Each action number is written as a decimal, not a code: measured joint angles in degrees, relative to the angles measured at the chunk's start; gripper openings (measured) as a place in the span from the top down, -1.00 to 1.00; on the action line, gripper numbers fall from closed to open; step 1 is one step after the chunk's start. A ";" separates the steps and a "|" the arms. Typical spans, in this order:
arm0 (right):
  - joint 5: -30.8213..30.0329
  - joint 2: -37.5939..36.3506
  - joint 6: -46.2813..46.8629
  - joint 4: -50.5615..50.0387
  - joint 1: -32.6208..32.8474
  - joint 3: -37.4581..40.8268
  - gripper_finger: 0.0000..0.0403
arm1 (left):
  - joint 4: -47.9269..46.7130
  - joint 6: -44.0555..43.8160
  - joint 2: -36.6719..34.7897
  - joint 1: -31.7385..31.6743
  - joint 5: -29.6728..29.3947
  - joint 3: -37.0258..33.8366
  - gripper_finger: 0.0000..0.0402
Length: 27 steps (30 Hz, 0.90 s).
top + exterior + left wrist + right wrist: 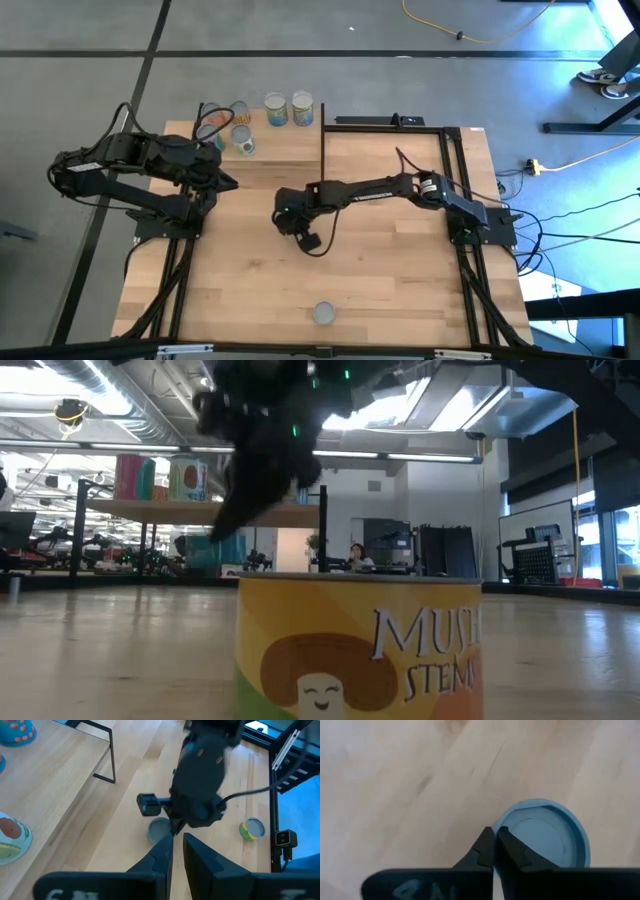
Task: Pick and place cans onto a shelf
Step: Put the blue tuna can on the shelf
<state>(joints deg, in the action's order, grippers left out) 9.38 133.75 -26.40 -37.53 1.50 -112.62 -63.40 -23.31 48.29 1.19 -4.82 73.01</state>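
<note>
My right gripper (293, 226) is shut at mid-table, pointing down over a can with a blue-grey top (545, 837); beneath is the table (159, 829). The shut fingertips (493, 836) lie over the near rim of that top. Another can, yellow with a mushroom label (360, 650), stands by the near edge (323, 313). Several cans (275, 108) stand on the shelf (140, 508) at the far left. My left gripper (177, 851) waits raised at the left, shut to a narrow slit, holding nothing. My right gripper has its shut fingertips over the near rim (502, 827) of the can's top, coming from above and slanting down. I cannot tell whether they touch it or hold the can.
Thin black shelf uprights (111, 755) rise near the far edge, and a black frame (390, 123) runs along the far right. Bare wood lies between mid-table and the near edge. People and desks show in the room behind (355, 555).
</note>
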 joint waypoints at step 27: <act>-8.62 -3.67 15.19 -12.76 -8.26 -22.33 0.97 | 0.04 2.97 -0.04 0.04 1.53 0.00 0.81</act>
<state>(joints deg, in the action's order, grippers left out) 0.76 130.08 -11.21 -50.29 -6.75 -134.96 -63.35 -20.34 48.25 1.23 -3.29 73.01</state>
